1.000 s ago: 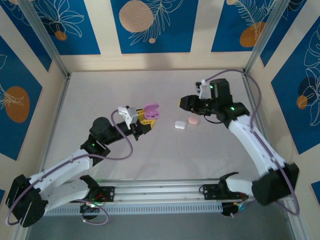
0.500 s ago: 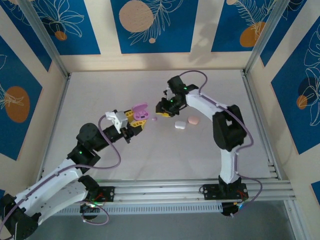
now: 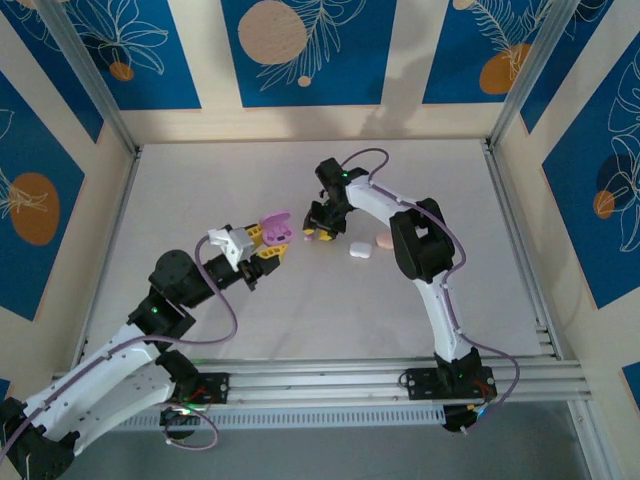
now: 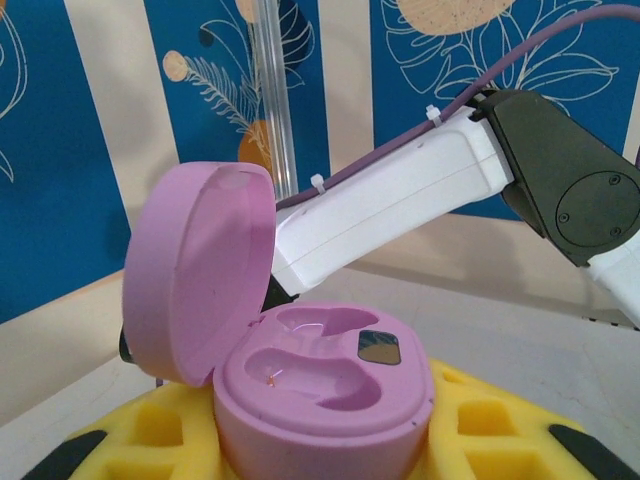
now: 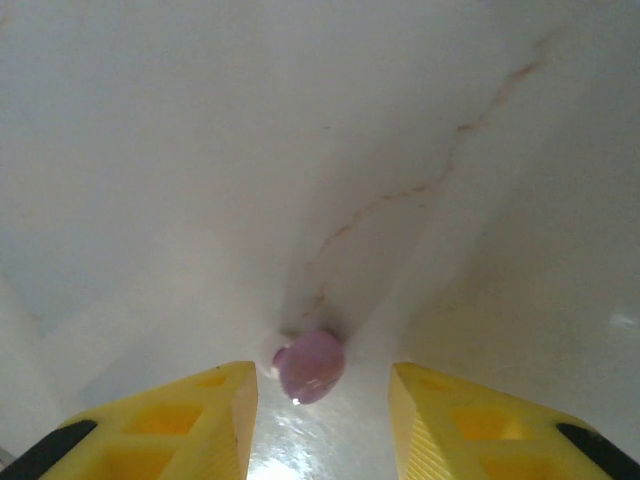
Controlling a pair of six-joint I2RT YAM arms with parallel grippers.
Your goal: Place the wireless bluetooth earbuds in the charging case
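A lilac charging case (image 4: 325, 390) stands open in the left wrist view, lid (image 4: 200, 270) tipped back to the left and both sockets empty. My left gripper (image 4: 320, 455) is shut on the case's base with its yellow fingers. From above, that case (image 3: 275, 228) sits left of centre, held by the left gripper (image 3: 264, 243). My right gripper (image 3: 318, 230) points down at the table just right of the case. In the right wrist view it (image 5: 322, 405) is open, and a lilac earbud (image 5: 312, 365) lies on the table between its yellow fingers (image 5: 170, 425), touching neither.
A small white case (image 3: 360, 251) and a pink case (image 3: 385, 241) lie shut on the table right of the right gripper. The right arm's white link (image 4: 390, 200) crosses close behind the open case. Walls ring the table (image 3: 200, 190).
The right arm swung in from the right and dropped its open gripper over the lilac earbud. The left gripper drew back a little to the left with the open case.
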